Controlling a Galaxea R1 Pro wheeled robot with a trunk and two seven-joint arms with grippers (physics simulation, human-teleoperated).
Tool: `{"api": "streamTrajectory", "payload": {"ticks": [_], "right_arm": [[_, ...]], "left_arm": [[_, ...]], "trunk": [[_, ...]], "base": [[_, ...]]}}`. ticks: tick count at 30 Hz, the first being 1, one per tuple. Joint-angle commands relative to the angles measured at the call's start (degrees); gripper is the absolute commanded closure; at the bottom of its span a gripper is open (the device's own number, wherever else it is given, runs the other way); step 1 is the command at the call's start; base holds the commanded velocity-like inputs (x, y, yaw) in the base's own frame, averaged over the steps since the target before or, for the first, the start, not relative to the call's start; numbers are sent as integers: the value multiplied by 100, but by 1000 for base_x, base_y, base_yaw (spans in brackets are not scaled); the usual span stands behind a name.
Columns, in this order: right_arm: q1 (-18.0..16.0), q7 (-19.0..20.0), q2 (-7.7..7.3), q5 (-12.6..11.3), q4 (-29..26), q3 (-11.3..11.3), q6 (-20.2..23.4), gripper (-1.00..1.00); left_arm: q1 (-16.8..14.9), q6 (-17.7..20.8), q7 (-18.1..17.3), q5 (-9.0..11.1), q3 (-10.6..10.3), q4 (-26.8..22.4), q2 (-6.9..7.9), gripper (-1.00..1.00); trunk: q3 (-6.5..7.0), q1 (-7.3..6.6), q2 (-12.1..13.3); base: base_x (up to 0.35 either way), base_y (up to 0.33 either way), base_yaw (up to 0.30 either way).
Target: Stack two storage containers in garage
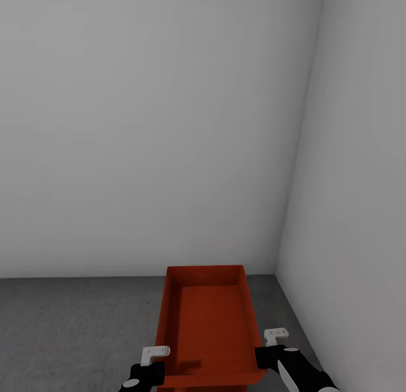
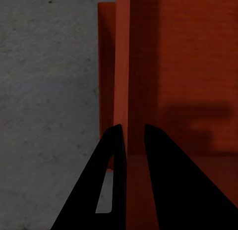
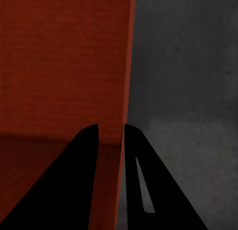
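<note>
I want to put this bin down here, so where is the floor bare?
Bare floor runs left of the bin, from the back wall toward the robot. A narrower strip lies between the bin and the right wall. It is crowded at the bin's near end, where the left gripper and right gripper pinch its side walls.

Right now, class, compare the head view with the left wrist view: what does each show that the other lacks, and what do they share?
Head view alone: the pale walls meeting in a corner, the right gripper on the bin's right wall, and the whole orange-red container.

Left wrist view alone: the left gripper close up, a finger on each side of the bin's left wall.

Shared: the container, the speckled grey floor and the left gripper.
</note>
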Motion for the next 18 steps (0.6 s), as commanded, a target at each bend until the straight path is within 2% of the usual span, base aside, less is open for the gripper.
{"api": "streamTrajectory", "payload": {"ticks": [1, 12, 18], "right_arm": [[0, 128, -49, -51, 4, 24, 38, 100], [0, 127, -49, -51, 4, 24, 38, 100], [0, 128, -49, -51, 4, 24, 38, 100]], "left_arm": [[-5, -198, 26, 26, -88, -22, 217, 100], [-7, -199, 28, 26, -88, -22, 218, 100], [-8, -199, 28, 26, -88, -22, 218, 100]], "trunk": [[-6, 0, -5], [-6, 0, -5], [-96, 110, -205]], "base": [[0, 0, 0], [0, 0, 0], [0, 0, 0]]}}
